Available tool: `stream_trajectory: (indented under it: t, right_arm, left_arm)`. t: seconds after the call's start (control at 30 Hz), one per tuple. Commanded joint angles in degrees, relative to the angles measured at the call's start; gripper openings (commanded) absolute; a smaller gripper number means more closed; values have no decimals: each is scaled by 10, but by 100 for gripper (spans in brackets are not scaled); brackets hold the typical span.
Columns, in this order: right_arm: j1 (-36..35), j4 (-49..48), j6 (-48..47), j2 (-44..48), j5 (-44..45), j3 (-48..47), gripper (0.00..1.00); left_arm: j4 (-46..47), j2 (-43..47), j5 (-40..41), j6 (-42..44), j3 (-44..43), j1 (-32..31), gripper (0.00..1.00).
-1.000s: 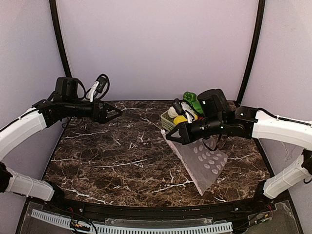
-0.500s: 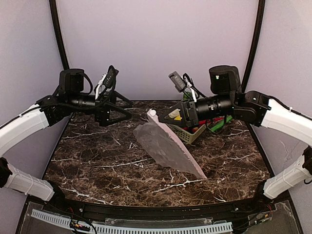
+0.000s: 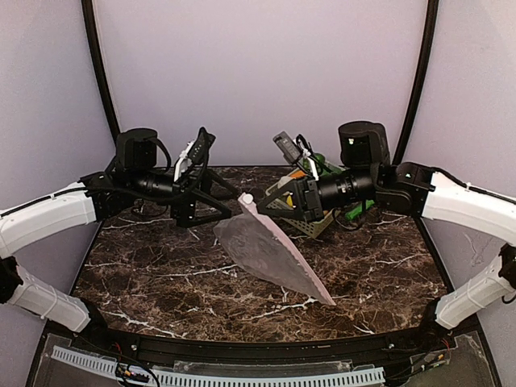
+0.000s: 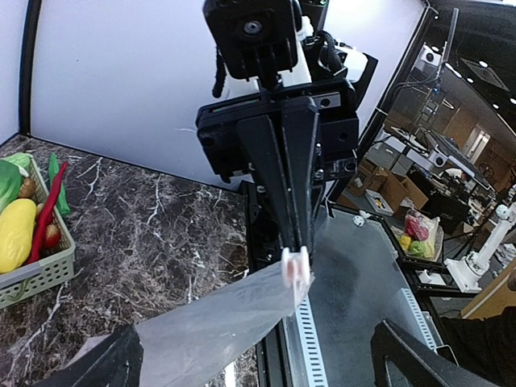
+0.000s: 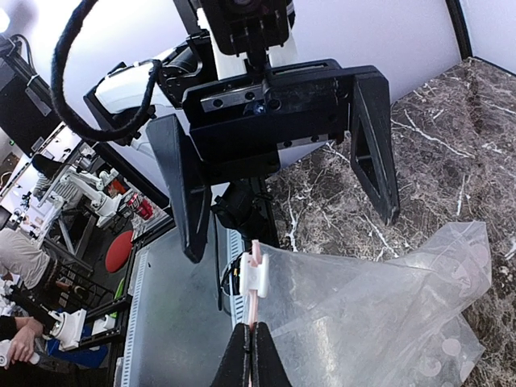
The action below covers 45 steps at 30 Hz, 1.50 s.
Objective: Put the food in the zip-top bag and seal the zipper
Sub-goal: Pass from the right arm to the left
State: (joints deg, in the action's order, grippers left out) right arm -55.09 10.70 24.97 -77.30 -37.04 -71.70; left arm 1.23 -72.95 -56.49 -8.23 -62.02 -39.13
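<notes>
Shiny stone, soft clear plastic, dull black fingers

The bag (image 3: 266,254) is thin, clear, crinkly plastic, a bit cloudy, with pale dots, and along the bag's edge the zipper (image 5: 255,270) is a stiffer pink-white plastic strip. Under the bag, the table (image 3: 153,266) looks like dark brown stone with white veins, smooth and glossy. Behind the bag, the basket (image 4: 40,278) is a pale green plastic lattice, and the corn (image 4: 16,235) and chili (image 4: 47,216) in it are smooth, shiny plastic. By the bag's top corner, the left gripper (image 5: 292,234) and right gripper (image 4: 297,246) have dull black hard plastic fingers. The arms (image 3: 463,205) wear smooth white shells.
</notes>
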Motion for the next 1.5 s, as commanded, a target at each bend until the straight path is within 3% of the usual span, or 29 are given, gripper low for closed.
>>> stream_trajectory:
  t: [0.0, 0.17, 0.33, 0.57, 0.83, 1.23, 1.47]
  right_arm:
    - [-4, -44, 7, -8, -21, 6, 0]
    - [-3, -49, 10, -9, -26, 8, 0]
    - [-4, -55, 12, -9, -28, 13, 0]
    - [-4, -58, 15, -13, -30, 17, 0]
    - [-1, -56, 21, -6, -9, 14, 0]
    - [2, -47, 24, 6, 3, 27, 0]
    - [2, -39, 23, 7, 2, 28, 0]
  left_arm:
    - [66, 7, -15, -23, 22, -16, 100]
    - [118, 8, -8, -56, 40, -20, 98]
    - [146, 3, -13, -75, 44, -23, 84]
    - [202, -11, -26, -115, 50, -24, 77]
    - [182, -10, -50, -99, 51, -33, 65]
    - [141, -19, -38, -75, 43, -36, 35]
    - [129, -26, -25, -70, 41, -36, 11]
